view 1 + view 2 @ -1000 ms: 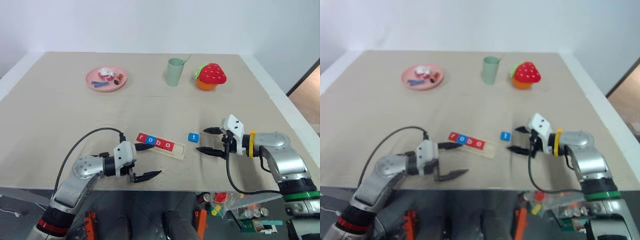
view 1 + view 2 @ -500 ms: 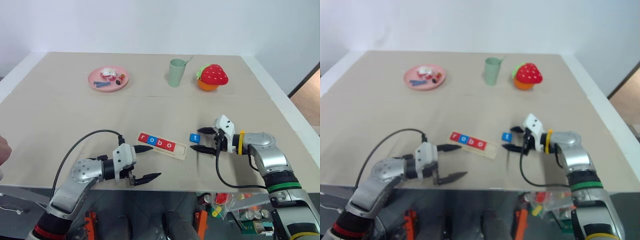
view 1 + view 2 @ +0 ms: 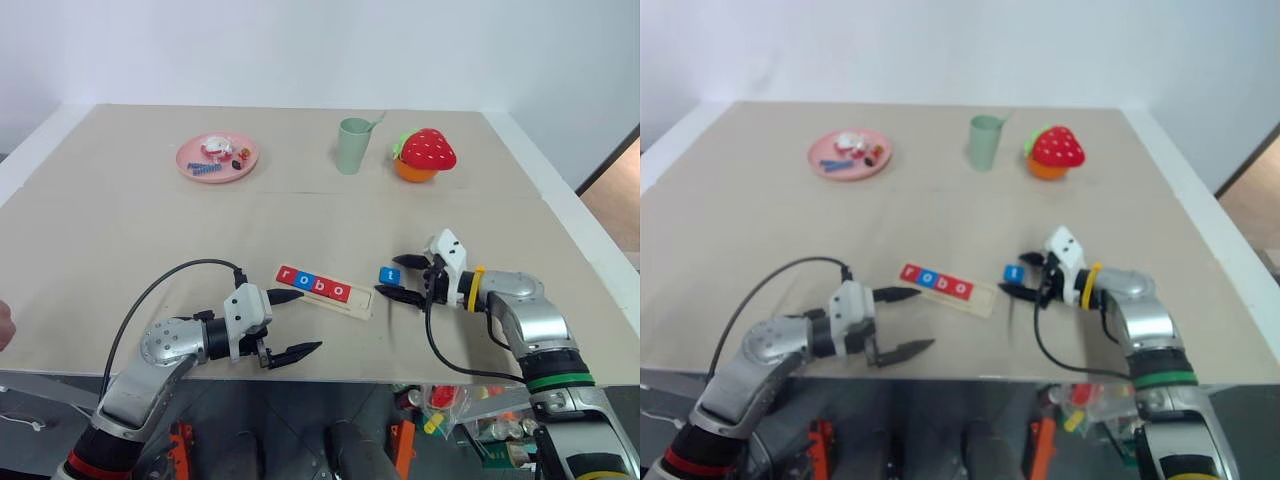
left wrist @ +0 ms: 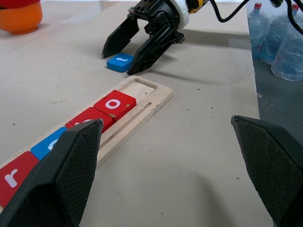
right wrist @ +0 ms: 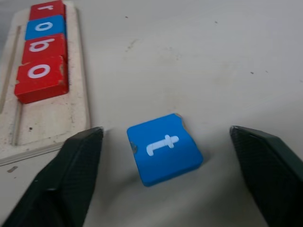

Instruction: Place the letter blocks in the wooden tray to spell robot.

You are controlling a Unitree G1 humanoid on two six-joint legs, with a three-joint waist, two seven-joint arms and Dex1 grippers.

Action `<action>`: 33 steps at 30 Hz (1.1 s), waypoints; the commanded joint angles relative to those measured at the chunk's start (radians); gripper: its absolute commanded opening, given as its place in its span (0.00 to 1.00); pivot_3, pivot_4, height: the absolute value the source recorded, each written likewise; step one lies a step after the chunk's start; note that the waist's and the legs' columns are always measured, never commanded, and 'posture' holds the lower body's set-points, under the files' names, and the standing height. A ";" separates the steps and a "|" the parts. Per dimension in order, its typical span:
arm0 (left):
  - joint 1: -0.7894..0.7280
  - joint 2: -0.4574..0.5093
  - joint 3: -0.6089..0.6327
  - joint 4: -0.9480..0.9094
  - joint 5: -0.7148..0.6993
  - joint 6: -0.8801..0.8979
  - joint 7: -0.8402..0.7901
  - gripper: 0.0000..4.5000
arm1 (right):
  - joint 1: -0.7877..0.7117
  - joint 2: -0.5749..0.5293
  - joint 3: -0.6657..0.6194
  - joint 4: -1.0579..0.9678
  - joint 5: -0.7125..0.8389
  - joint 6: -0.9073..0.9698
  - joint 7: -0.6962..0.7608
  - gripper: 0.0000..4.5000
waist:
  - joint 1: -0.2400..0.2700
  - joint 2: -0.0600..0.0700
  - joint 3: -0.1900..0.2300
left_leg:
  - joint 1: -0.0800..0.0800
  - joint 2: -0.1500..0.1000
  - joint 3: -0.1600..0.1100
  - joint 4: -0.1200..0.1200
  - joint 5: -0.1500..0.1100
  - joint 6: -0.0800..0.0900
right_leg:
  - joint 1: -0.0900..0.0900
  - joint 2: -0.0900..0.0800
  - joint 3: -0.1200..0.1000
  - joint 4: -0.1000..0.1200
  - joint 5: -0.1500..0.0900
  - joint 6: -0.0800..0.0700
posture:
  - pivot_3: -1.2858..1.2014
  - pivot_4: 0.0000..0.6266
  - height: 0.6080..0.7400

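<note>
The wooden tray point(image 3: 358, 303) lies near the table's front edge. Four letter blocks sit in it in a row: a red r point(image 5: 47, 7), a blue o point(image 5: 43, 26), a red b point(image 5: 45, 46) and a red o point(image 5: 40, 71). The slot at the tray's right end point(image 4: 142, 90) is bare. A blue t block point(image 5: 163, 149) lies flat on the table just right of the tray. My right gripper point(image 3: 390, 277) is open, one finger on each side of the t block with gaps between. My left gripper point(image 3: 309, 320) is open by the tray's left end and holds nothing.
At the back stand a pink plate point(image 3: 190, 165) with small items, a green cup point(image 3: 351, 145) and a strawberry toy point(image 3: 424, 150). A person's hand point(image 3: 5, 325) shows at the table's left edge. Water bottles point(image 4: 289, 52) stand beyond the table.
My right gripper has moved left and down to the t block, and its fingers now flank it, slightly narrower than before. The left gripper has stayed in place.
</note>
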 commanded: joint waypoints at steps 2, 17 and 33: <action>-0.007 0.006 0.002 -0.031 -0.004 -0.007 0.002 1.00 | 0.068 -0.004 -0.045 -0.120 0.020 0.047 -0.063 0.62 | 0.000 0.000 0.000 | 0.000 0.000 0.000 0.000 0.000 0.000 | 0.000 0.000 0.000 0.000 0.000 0.000 | 0.52 0.24 1.00; -0.018 0.005 0.001 -0.015 0.003 -0.012 -0.001 1.00 | 0.216 0.040 -0.113 -0.491 0.048 0.229 -0.316 0.26 | 0.001 0.000 0.000 | 0.000 0.000 0.000 0.000 0.000 0.000 | 0.000 0.000 0.000 0.000 0.000 0.000 | 0.52 0.24 1.00; -0.013 -0.008 0.004 -0.017 -0.002 -0.007 0.023 1.00 | 0.190 -0.102 0.047 -0.674 0.111 0.337 -0.159 0.26 | 0.002 0.000 0.000 | -0.001 0.000 0.000 0.000 0.000 0.000 | -0.001 0.000 0.000 -0.001 -0.001 0.000 | 0.52 0.24 1.00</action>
